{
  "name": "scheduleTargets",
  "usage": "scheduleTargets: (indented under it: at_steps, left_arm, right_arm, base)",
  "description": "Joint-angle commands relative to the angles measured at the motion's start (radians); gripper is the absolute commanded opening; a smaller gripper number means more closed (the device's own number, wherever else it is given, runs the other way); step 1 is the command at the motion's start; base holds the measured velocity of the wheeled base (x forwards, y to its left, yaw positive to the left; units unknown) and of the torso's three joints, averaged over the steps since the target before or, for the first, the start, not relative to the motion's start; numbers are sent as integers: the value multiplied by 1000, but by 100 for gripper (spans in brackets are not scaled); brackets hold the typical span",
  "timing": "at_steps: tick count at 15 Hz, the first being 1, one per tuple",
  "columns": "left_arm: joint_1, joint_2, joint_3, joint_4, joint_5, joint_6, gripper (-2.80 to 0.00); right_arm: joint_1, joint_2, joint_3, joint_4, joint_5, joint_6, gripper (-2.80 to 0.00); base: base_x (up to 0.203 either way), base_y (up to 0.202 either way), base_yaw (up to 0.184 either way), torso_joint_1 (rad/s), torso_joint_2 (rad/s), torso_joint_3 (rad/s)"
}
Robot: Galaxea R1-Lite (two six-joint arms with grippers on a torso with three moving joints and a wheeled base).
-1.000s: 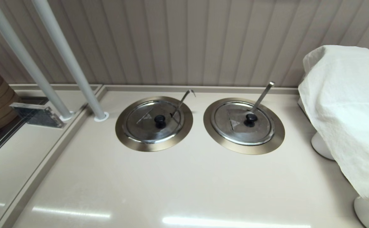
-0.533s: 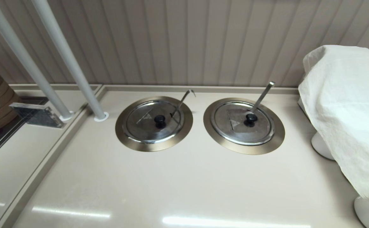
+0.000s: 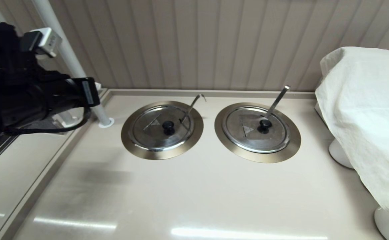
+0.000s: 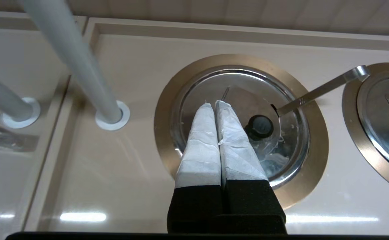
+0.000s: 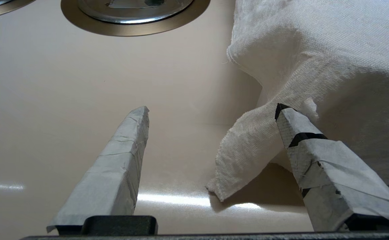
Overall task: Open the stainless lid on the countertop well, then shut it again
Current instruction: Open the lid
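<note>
left wrist view shows the left gripper point(image 4: 214, 104) with its two white-taped fingers point(image 4: 199, 146) pressed together, holding nothing, hanging in the air to the left of the round shiny stainless lid point(image 4: 238, 96), pointing toward it. that lid sits flat and closed in the countertop well point(image 4: 311, 166), a round recess rimmed by a wide brushed bronze-steel ring, and a thin hook-ended wire handle point(image 4: 324, 88) passes out through a notch at the lid's edge. from the head view, the black left arm point(image 3: 21, 93) shows high at the left edge, and whether its fingers are visible there cannot be told; the lid point(image 3: 154, 133) and its ring point(image 3: 127, 140) lie on the beige countertop point(image 3: 194, 193), with the knob point(image 3: 168, 125) at centre and the hooked wire point(image 3: 194, 103) rising toward the ribbed wall. the twin steel lid with a straight flat bar handle point(image 3: 258, 133) sits closed in its own bronze ring to the right, apart from the first. two pale grey poles point(image 4: 77, 66) stand on the counter near the left well. right wrist view shows the right gripper point(image 5: 211, 110) with its taped fingers point(image 5: 121, 160) spread wide and empty, low over the countertop, one finger touching or just in front of a white woven cloth point(image 5: 314, 50) that drapes over something at the right; the same cloth point(image 3: 364, 116) fills the right side of the head view, well apart from the task's lid.
</note>
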Motion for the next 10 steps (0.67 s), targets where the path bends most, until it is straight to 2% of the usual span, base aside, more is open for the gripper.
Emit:
scheduleTargets:
  at_steps: [1,4,7,8,10]
  left_arm:
    - [-29,158,-19,-64,10,-3,-280]
    - [-65,264,-30,-169,10,-4,-280]
    - [-116,277,40,-202,20,-19,-280]
    - [-135,296,62,-227,36,-21,-280]
    - [-143,342,70,-351,87,-22,-280]
  right_arm:
    - [0,0,0,0,0,-1,0]
    - [0,0,0,0,0,-1,0]
    - [0,0,0,0,0,-1,0]
    - [0,0,0,0,0,-1,0]
    - [0,0,0,0,0,-1,0]
  base:
    - [0,0,0,0,0,0]
    - [0,0,0,0,0,0]
    - [0,0,0,0,0,0]
    - [0,0,0,0,0,0]
    - [0,0,0,0,0,0]
